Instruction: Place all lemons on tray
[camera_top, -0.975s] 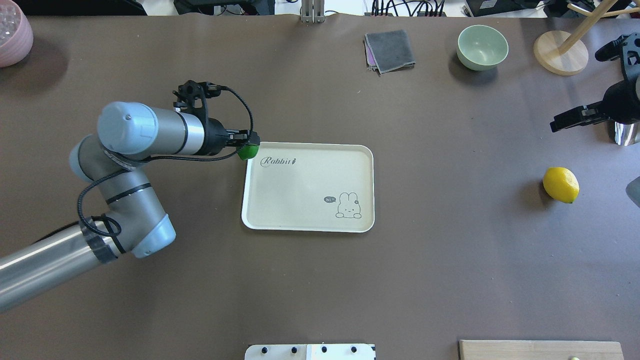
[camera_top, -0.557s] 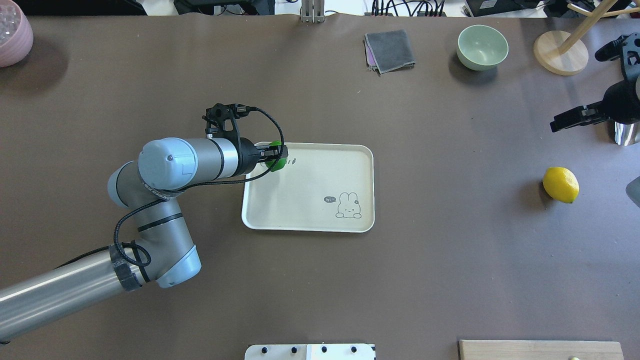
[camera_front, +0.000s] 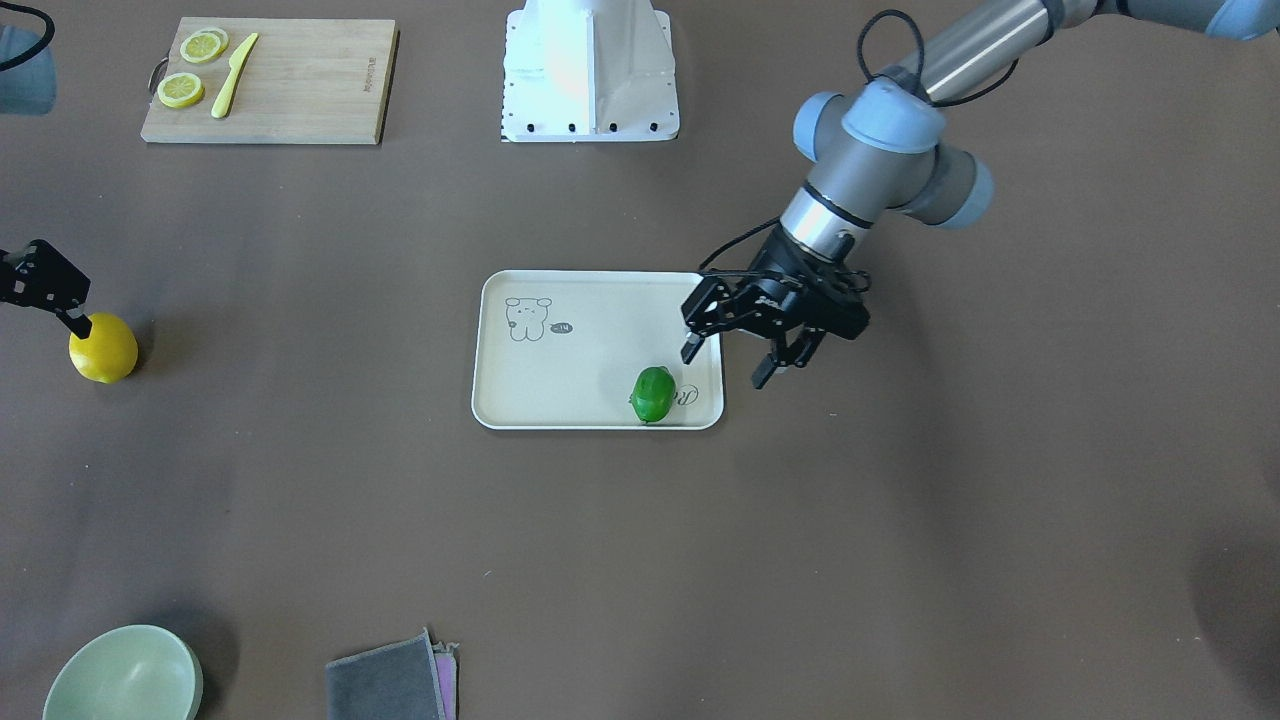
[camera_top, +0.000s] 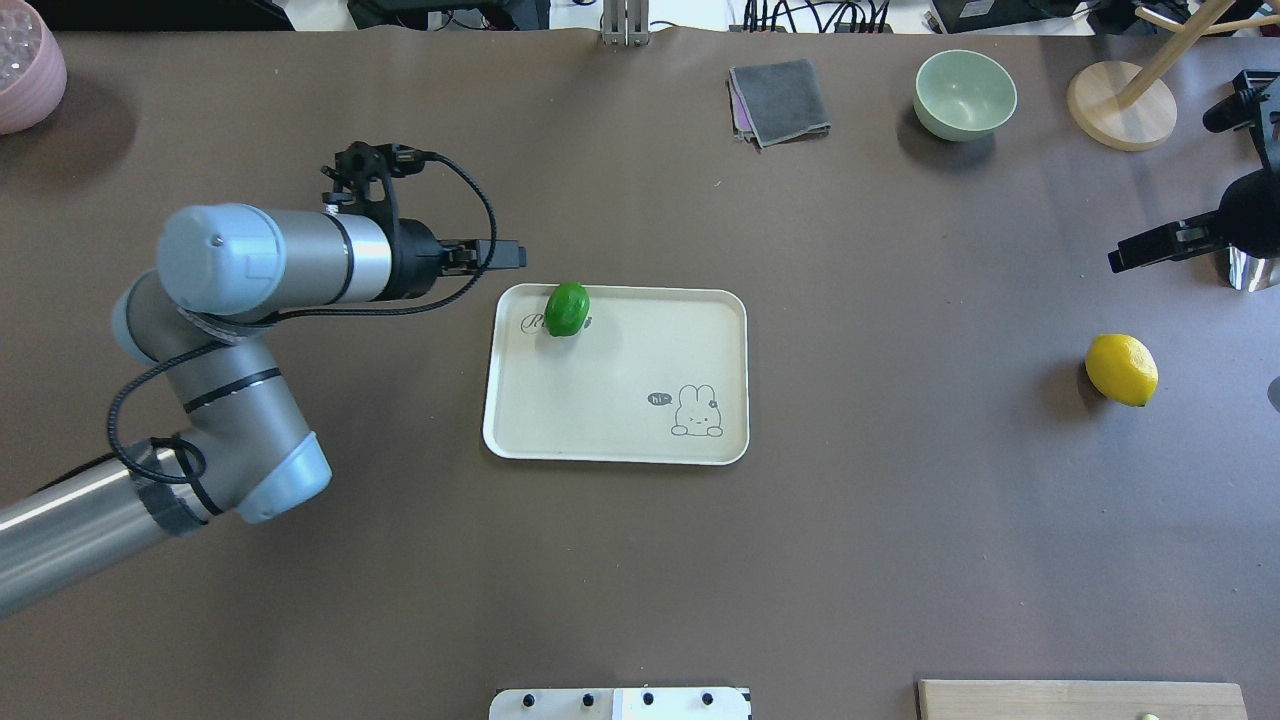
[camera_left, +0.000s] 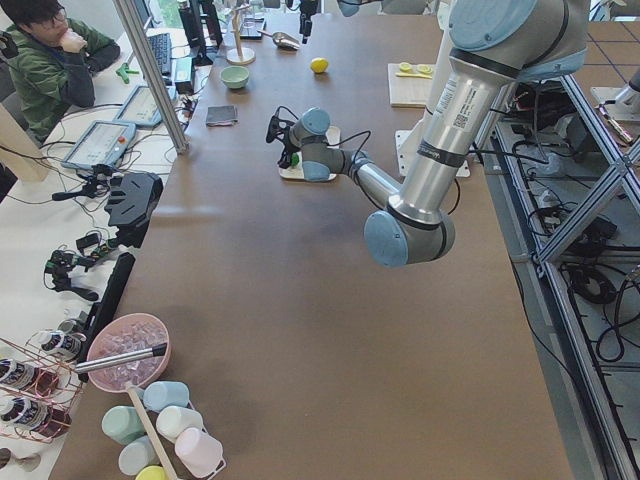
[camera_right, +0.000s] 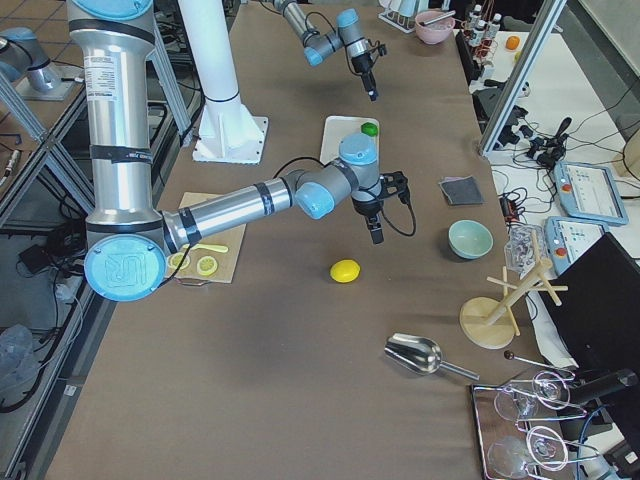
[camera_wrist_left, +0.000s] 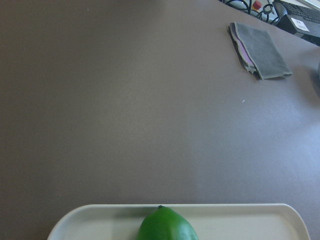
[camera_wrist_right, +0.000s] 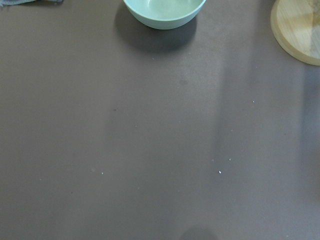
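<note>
The green lemon (camera_top: 567, 309) lies on the cream tray (camera_top: 620, 375) at its far left corner, over the "Rabbit" script; it also shows in the front view (camera_front: 653, 393) and the left wrist view (camera_wrist_left: 166, 226). My left gripper (camera_front: 724, 368) is open and empty, raised just off the tray's left edge, apart from the green lemon. The yellow lemon (camera_top: 1122, 369) rests on the table far to the right. My right gripper (camera_top: 1115, 262) hovers just beyond it (camera_front: 102, 348); its fingers are open.
A pale green bowl (camera_top: 964, 93), a grey cloth (camera_top: 780, 100) and a wooden stand base (camera_top: 1120, 105) sit at the far side. A cutting board (camera_front: 300, 80) with lemon slices and a knife lies near the robot's base. A pink bowl (camera_top: 25, 65) is far left.
My left gripper carried the green lemon over the tray's corner, let it go there, and drew back to the left, open. The right gripper shifted only slightly.
</note>
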